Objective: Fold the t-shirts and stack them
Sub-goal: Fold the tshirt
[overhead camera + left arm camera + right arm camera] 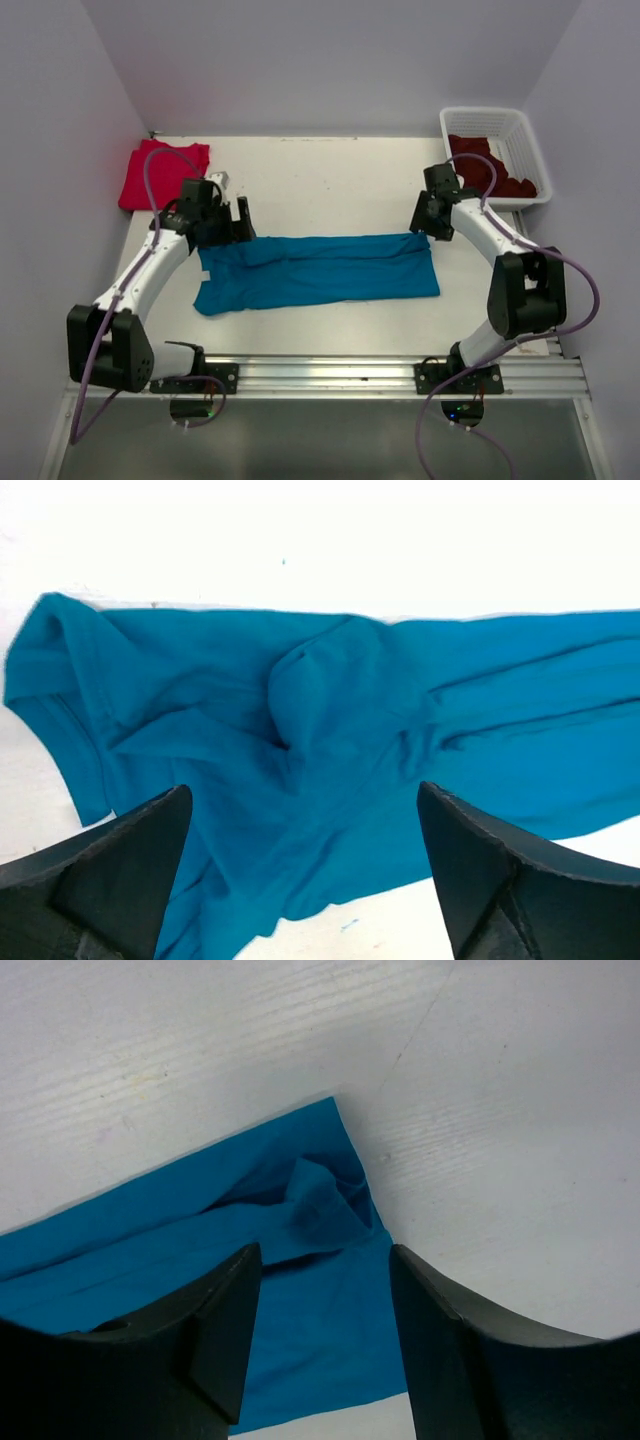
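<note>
The left fingers (120, 880) stand wide apart with nothing between them, hovering over the rumpled sleeve end of the teal shirt (320, 270). The right fingers (220, 1330) are also apart, above the shirt's opposite corner (its hem edge lies just under them). The shirt lies folded into a long band on the surface (330, 185), spanning from one pair of fingers to the other. A red shirt (163, 172) lies beyond the left fingers. Maroon shirts (468, 146) sit in a basket (495, 113) beyond the right fingers.
</note>
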You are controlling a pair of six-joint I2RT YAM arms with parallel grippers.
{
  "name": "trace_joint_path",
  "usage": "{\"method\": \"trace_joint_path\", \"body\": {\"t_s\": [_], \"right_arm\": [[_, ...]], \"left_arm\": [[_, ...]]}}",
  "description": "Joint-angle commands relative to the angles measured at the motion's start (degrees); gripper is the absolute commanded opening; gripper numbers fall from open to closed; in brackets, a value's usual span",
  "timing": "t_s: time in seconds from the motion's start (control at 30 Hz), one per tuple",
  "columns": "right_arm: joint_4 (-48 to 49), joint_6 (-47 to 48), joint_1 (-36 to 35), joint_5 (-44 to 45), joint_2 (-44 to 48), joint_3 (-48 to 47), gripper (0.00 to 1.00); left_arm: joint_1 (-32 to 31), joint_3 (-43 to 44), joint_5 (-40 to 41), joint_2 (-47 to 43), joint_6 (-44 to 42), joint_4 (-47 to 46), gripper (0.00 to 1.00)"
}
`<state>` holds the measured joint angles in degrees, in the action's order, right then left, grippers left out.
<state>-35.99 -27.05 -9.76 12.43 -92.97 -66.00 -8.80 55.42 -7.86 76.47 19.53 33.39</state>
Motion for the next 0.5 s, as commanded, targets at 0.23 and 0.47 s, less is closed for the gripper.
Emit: {"method": "trace_joint_path", "body": {"t_s": [0.23,0.47], "right_arm": [[1.10,-0.90,-0.26,-1.44,0.62,-5.53,0.34],[2.85,-1.52,-0.35,-1.96,-6.78,-8.62,0.00]], "left_arm": [[-0.52,1.71,-2.59,-0.46,0.33,-7.98,0.95],[-0.52,2.06,-9.88,13.25,1.56,-18.52,0.63]]}}
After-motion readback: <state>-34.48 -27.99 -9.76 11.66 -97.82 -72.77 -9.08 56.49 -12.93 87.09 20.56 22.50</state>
